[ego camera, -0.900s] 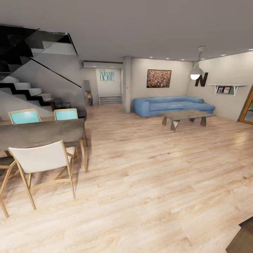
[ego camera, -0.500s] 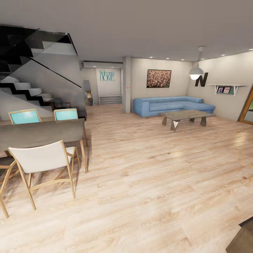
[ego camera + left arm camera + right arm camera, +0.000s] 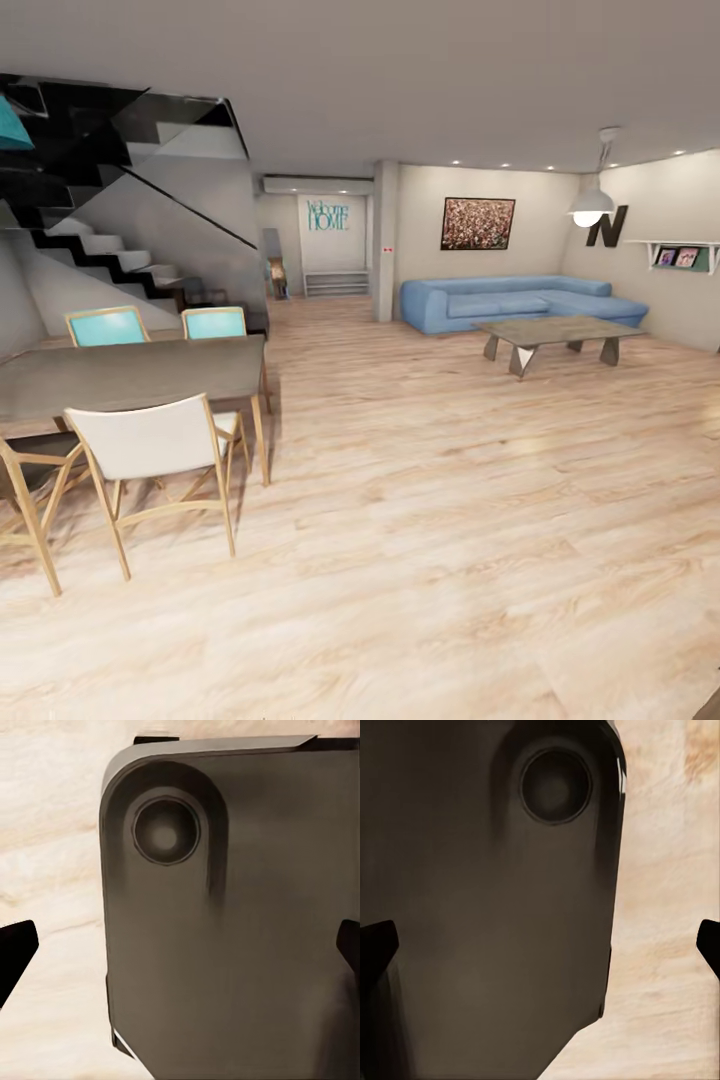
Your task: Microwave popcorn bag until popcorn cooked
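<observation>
Lounge with blue sofa (image 3: 520, 303) and dining table (image 3: 130, 375) is seen; kitchen must be reached; both jaws are parted, nothing held.

The head camera looked forward across a pale wooden plank floor (image 3: 430, 520), facing a distant blue sofa (image 3: 520, 300). Each wrist camera pointed down, close over a dark rounded robot panel (image 3: 240, 915) (image 3: 487, 892), with the same plank floor beside it, shared by all three views.

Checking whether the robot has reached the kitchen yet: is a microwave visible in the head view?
No, the head view shows a lounge with a blue sofa, a coffee table and a dining table on wood floor.
</observation>
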`<state>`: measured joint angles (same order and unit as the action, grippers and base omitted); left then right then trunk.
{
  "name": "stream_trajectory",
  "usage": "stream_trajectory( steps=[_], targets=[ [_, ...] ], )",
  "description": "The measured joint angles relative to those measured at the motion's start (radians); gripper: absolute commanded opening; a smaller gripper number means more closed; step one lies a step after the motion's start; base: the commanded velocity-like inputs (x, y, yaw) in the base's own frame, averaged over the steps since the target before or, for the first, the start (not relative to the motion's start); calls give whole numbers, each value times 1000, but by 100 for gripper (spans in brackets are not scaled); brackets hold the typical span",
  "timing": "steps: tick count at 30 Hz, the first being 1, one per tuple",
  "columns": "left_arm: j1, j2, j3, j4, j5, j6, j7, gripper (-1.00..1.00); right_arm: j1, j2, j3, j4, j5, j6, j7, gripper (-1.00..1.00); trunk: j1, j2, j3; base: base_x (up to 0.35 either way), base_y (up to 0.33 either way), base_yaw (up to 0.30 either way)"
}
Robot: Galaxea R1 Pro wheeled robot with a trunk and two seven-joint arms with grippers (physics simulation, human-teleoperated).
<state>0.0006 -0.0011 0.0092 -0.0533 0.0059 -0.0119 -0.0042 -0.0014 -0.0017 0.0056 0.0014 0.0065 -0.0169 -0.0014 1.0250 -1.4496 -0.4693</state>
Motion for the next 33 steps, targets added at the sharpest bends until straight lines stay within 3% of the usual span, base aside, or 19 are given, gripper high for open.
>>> stream_trajectory(
  steps=[8, 33],
  targets=[
    [0, 28, -8, -1, -9, -1, 1, 100, 0, 2, -1, 0, -4, -38, 0, 100, 0, 0, 0, 0, 0, 269],
    [0, 28, -9, -1, -5, -1, 1, 100, 0, 5, -1, 1, -4, -38, -1, 100, 0, 0, 0, 0, 0, 273]
  ],
)
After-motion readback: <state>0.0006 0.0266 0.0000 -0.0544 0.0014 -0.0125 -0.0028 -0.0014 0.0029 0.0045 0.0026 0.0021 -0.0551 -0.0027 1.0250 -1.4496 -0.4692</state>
